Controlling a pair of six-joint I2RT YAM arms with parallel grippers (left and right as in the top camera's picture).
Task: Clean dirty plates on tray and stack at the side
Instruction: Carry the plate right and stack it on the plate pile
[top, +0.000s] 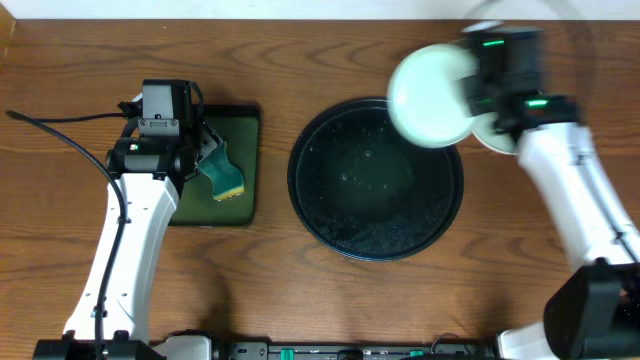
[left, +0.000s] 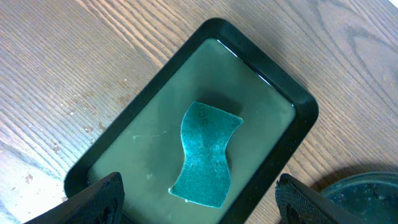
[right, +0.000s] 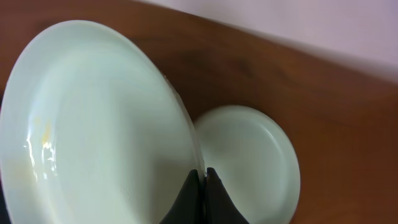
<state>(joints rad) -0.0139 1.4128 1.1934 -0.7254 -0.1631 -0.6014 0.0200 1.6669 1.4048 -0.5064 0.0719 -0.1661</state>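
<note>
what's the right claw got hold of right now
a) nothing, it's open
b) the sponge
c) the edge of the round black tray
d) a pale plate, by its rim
d: in the right wrist view the right claw is pinched shut on the rim of the pale plate, while the sponge lies loose in the small green tray.

Overhead top-down — wrist views close
</note>
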